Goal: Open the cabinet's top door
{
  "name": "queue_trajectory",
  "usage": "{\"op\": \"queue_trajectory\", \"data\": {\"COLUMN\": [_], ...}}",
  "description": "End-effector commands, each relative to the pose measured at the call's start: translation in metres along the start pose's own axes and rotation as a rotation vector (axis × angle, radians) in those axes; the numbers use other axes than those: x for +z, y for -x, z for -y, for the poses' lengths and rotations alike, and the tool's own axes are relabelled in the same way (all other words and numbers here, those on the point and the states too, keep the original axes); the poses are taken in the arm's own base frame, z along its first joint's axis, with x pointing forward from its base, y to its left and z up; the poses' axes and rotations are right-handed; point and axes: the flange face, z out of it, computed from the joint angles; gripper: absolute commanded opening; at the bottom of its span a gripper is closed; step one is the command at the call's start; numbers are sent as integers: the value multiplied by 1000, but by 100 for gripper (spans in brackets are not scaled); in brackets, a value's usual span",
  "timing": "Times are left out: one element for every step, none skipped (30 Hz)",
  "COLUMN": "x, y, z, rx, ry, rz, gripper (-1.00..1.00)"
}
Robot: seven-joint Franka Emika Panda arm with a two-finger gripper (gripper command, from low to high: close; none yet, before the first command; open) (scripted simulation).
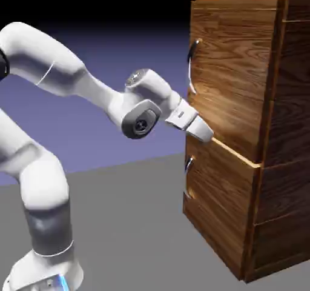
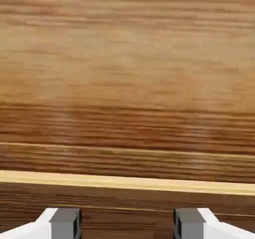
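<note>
1. The gripper [image 1: 206, 132] points at the front of the cabinet [image 1: 284, 132], close to the pale seam where the top door [image 1: 233, 71] meets the lower panel [image 1: 221, 205]. It sits well below and to the side of the top door's curved silver handle [image 1: 192, 62], which is mounted near the door's upper outer edge.

2. Risk: if the arm drives straight ahead from here, the fingertips would likely ram bare wood near the door's bottom edge instead of hooking the handle.

3. Risk: the lower panel's own handle [image 1: 188, 165] lies just below the gripper. A drop instead of a climb could catch that one and pull the wrong front.

4. Risk: the hand view is filled with wood grain and the pale seam [image 2: 124, 182], and neither handle shows in it, so aiming from that view alone looks unreliable.

5. The gripper's fingers [image 2: 65, 222] stand spread wide, with only wood showing in the gap between them. They hold nothing; whether the tips already touch the door cannot be told.

6. The cabinet stands on the floor [image 1: 133, 223], at the right of the exterior view, and the top door appears shut.
</note>
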Motion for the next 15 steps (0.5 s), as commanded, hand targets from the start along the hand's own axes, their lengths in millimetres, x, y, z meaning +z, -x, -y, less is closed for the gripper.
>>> {"op": "queue_trajectory", "data": {"x": [-7, -15, -24, -33, -43, -54, -64, -76, -88, -100, -113, -126, -139, -153, -167], "y": [-16, -31, -46, -60, -74, -87, -99, -110, -121, -131, -140, -148, -156, -162, -168], "z": [-7, -15, -22, -31, -39, -48, -57, -67, -76, -86, -96, -105, -115, -125, -134], "rx": [24, 48, 71, 94, 116, 137, 158, 178, 197, 215, 233, 250, 267, 282, 297], "ry": [-3, -8, -12, -17, -21, -26, -31, -36, -40, -45, -50, -55, -60, -64, -69], "rz": [-27, -56, -85, -114, -144, -175, -206, -238, -270, -302, -336, -370, -404, -439, -475], "gripper": [0, 0, 0, 0, 0, 0, 0, 0, 0, 0, 0, 0, 0, 0, 0]}}
